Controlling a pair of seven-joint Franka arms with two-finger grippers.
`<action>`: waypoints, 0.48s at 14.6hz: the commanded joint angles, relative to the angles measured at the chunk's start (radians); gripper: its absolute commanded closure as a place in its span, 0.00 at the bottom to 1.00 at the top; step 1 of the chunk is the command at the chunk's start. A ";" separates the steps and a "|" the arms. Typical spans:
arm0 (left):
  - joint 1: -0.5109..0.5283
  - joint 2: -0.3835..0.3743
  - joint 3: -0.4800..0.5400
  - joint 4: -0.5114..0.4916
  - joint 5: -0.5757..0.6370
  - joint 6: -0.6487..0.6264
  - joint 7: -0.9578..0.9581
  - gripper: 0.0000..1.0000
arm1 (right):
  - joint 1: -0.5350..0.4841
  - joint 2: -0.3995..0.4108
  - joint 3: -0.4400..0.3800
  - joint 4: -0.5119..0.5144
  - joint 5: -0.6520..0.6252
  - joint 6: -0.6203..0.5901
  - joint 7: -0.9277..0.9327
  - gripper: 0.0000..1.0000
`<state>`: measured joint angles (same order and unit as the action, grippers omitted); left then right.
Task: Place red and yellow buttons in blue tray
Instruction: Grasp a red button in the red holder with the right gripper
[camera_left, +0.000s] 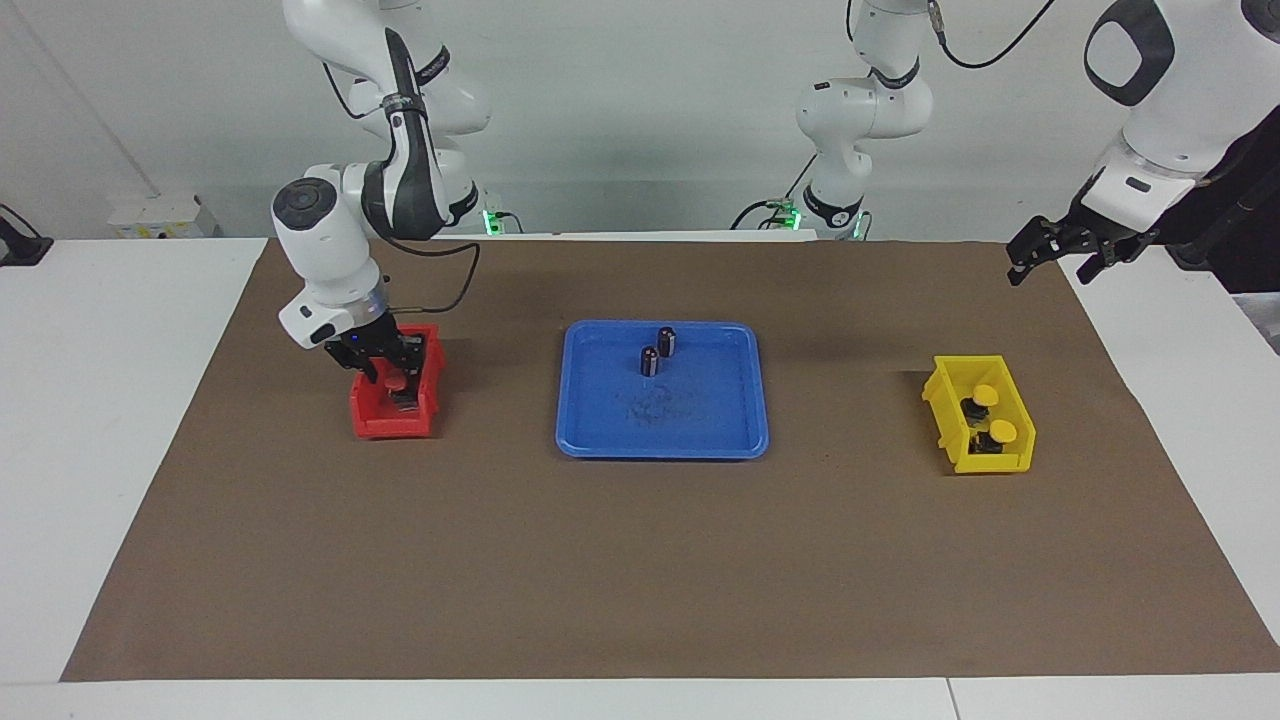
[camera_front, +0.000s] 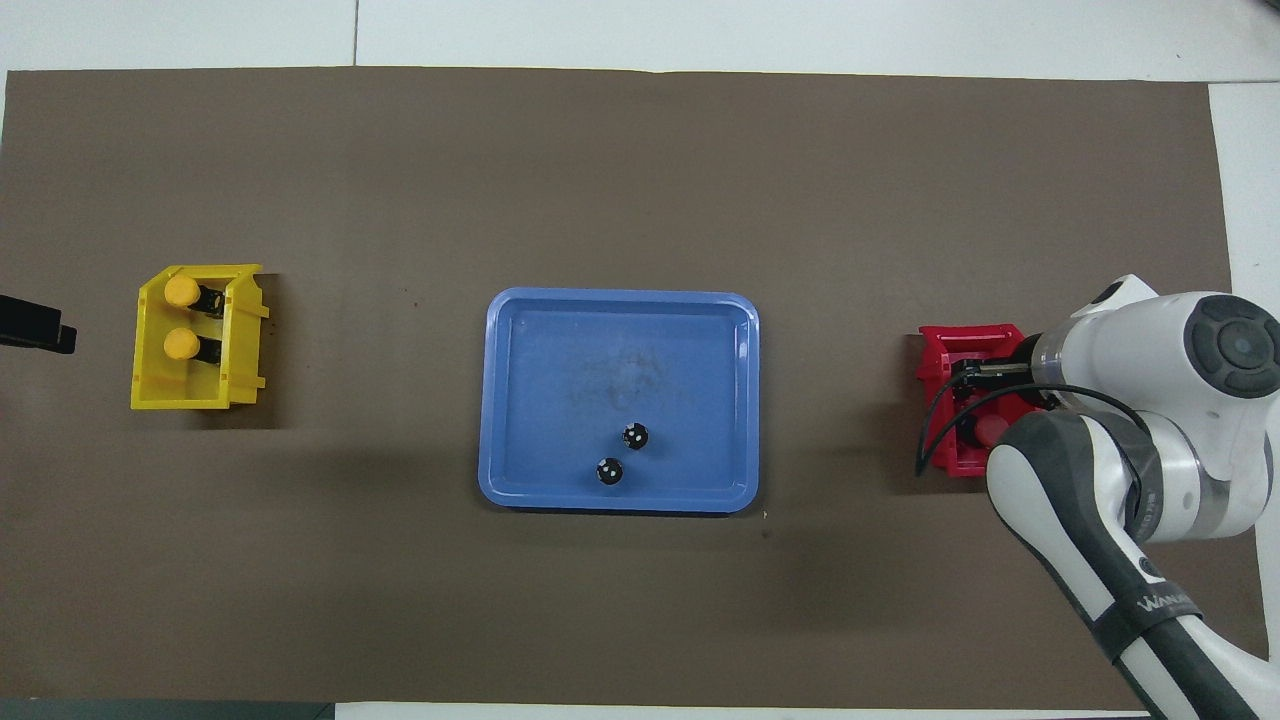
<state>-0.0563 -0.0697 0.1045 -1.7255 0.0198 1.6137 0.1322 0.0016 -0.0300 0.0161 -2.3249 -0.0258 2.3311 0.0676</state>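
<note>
The right end effector (camera_left: 392, 368) is down in the red bin (camera_left: 372, 415), at the right arm's end of the bench (camera_left: 100, 420); whether it grips a red button (camera_left: 396, 383) there, I cannot tell. The blue tray (camera_left: 735, 440) sits mid-bench with 2 dark cylinders (camera_left: 657, 352) standing in the part nearer the robots. The yellow bin (camera_left: 1000, 460), toward the left arm's end, holds 2 yellow buttons (camera_left: 993, 413). The left end effector (camera_left: 1050, 262) waits in the air, fingers spread wide, over the brown mat's (camera_left: 600, 560) edge.
</note>
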 joint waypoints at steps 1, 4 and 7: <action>0.006 -0.032 -0.005 -0.036 0.025 0.017 -0.003 0.00 | 0.005 -0.004 0.002 -0.024 0.020 0.027 -0.008 0.47; 0.006 -0.032 -0.008 -0.036 0.025 0.017 -0.002 0.00 | 0.006 -0.002 0.002 -0.019 0.020 0.025 -0.009 0.66; 0.006 -0.030 -0.005 -0.031 0.026 0.017 -0.002 0.07 | 0.002 0.004 0.001 0.056 0.020 -0.077 -0.052 0.78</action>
<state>-0.0563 -0.0697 0.1046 -1.7255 0.0202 1.6144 0.1321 0.0079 -0.0285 0.0168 -2.3238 -0.0258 2.3227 0.0616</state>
